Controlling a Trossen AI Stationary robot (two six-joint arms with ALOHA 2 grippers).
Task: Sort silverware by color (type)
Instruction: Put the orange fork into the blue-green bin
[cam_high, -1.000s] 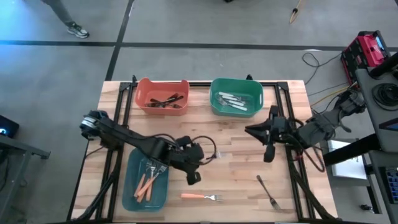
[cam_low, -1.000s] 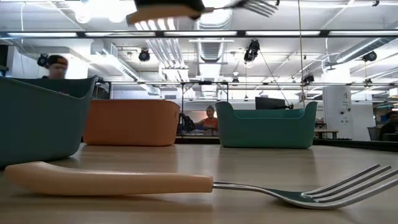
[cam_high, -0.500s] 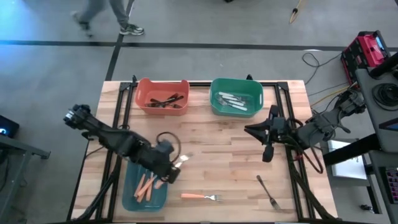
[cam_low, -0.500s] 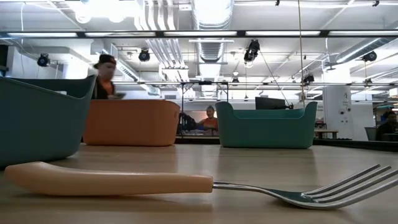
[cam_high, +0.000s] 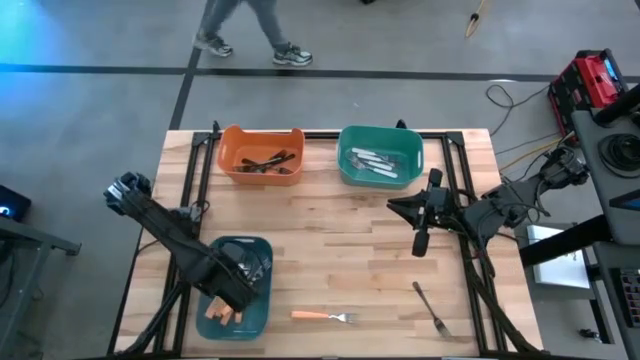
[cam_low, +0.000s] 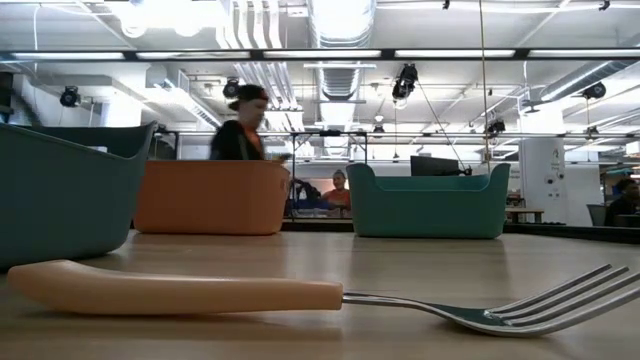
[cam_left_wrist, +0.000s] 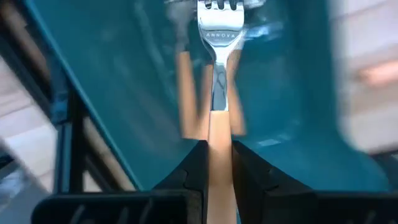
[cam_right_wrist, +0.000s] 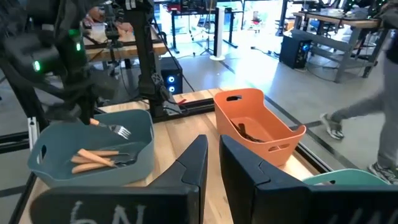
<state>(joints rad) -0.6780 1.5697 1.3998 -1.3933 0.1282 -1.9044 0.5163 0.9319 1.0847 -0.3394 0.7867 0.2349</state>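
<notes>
My left gripper (cam_high: 233, 289) hangs over the blue bin (cam_high: 262, 246) at the near left, shut on an orange-handled fork (cam_left_wrist: 219, 74). Several orange-handled pieces (cam_left_wrist: 186, 93) lie in that bin. Another orange-handled fork (cam_high: 325, 317) lies flat on the table near the front edge, close up in the low view (cam_low: 250, 292). A dark fork (cam_high: 432, 307) lies at the near right. My right gripper (cam_high: 419, 246) hovers shut and empty right of centre, well above the table. My left gripper pinches the fork's orange handle (cam_left_wrist: 218, 134) between its two fingers, coming from above and pointing down. The metal head (cam_left_wrist: 219, 28) sticks out past the fingers. The fork (cam_right_wrist: 115, 129) is lifted clear, lying roughly level above the pieces in the blue bin.
An orange bin (cam_high: 262, 153) with black utensils and a green bin (cam_high: 380, 155) with white-handled ones stand at the far edge. A person (cam_high: 245, 25) walks on the floor beyond the table. Bare wood lies across the middle.
My left gripper has carried the orange-handled fork from the table's middle toward the near left and now stands over the blue bin. Its wrist has rolled and tipped until the fingers point down. It has stayed shut on the fork.
</notes>
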